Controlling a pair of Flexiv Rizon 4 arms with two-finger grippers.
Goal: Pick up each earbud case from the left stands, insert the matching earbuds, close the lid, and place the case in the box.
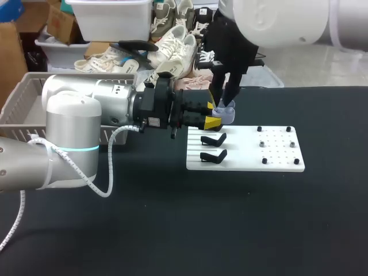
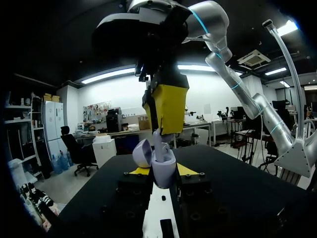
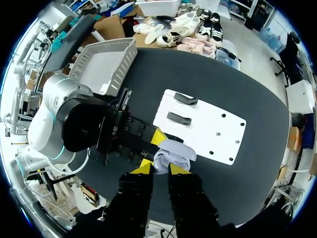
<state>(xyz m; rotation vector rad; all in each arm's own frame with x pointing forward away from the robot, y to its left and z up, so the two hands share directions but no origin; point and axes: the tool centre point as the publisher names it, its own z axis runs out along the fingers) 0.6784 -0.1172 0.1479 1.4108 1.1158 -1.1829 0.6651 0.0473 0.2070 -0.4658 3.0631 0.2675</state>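
Black table (image 1: 172, 230) scene: left claw (image 1: 213, 114) clamps the open-lidded earbud case (image 1: 226, 115) just above the white stand board (image 1: 276, 155), while the right claw (image 1: 225, 103), grip state indiscernible, hangs directly over it; insertion likely calls for a straight, gentle descent without tipping the case.
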